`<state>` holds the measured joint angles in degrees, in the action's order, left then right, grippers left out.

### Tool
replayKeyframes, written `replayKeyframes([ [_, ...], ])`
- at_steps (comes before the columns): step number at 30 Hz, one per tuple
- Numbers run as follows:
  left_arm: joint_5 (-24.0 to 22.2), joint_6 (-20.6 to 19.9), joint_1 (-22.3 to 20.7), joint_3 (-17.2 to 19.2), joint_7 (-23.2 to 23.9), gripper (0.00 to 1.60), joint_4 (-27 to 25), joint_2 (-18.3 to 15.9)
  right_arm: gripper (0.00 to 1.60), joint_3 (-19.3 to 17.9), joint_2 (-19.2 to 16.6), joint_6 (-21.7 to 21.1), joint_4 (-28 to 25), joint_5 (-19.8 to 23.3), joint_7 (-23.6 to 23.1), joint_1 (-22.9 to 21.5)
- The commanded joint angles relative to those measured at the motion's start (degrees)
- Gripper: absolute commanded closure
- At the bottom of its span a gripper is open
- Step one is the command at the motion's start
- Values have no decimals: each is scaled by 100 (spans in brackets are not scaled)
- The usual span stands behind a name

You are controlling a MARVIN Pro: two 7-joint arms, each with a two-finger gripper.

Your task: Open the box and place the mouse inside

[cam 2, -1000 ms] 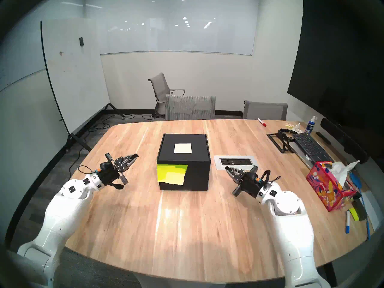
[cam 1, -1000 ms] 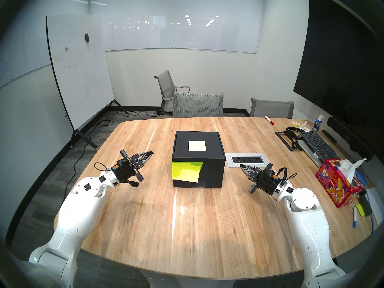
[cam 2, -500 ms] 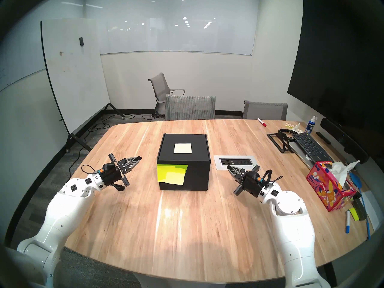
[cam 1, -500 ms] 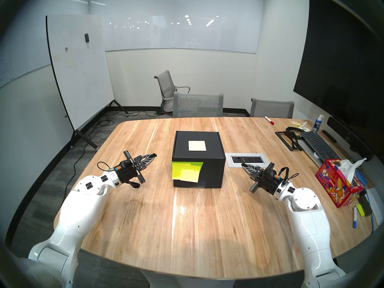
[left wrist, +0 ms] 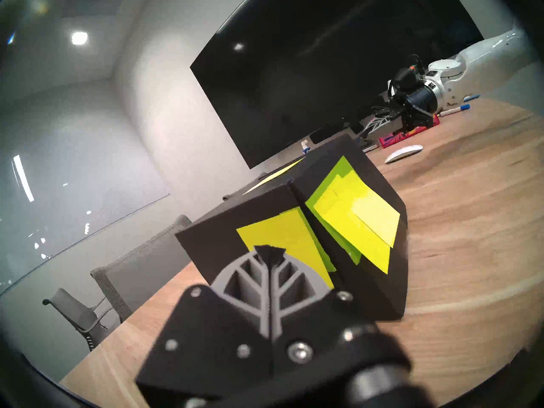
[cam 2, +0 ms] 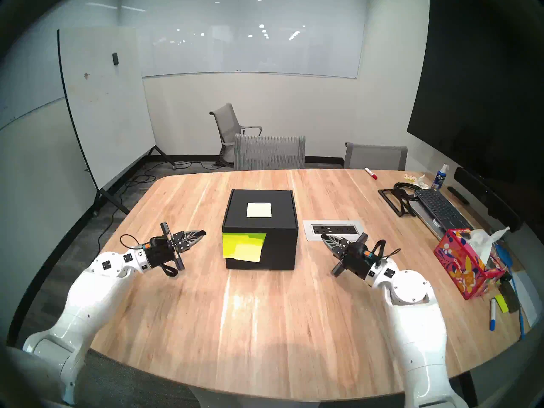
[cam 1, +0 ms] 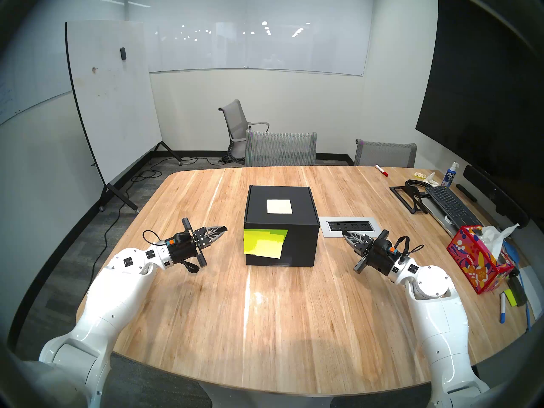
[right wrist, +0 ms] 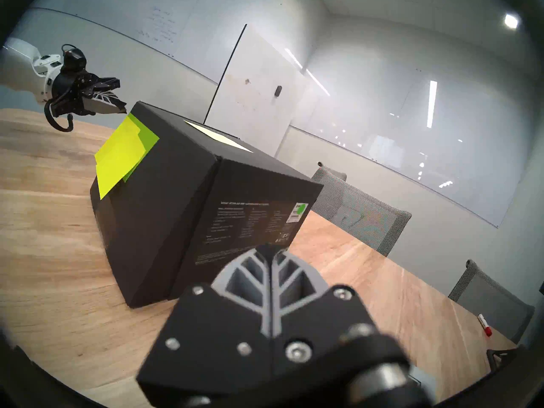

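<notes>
Head view: box between both claws, untouched.

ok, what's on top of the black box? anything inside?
On the black box lid: one pale square note, nothing else. Lid is closed, so the inside can't be seen.

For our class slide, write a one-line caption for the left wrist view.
Shut left gripper facing closed black cardboard box with neon yellow-green sticky notes.
</notes>
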<state>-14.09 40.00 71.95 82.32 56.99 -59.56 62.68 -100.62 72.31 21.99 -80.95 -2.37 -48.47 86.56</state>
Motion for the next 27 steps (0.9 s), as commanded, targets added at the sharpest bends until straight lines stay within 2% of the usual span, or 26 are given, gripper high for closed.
replayKeyframes([
  [1,-51,52,-200,-8,62,160,26,33,160,35,22,20,-28,11,-3,-89],
  [27,63,257,-653,-367,434,160,770,194,160,56,11,33,21,28,-3,-90],
])
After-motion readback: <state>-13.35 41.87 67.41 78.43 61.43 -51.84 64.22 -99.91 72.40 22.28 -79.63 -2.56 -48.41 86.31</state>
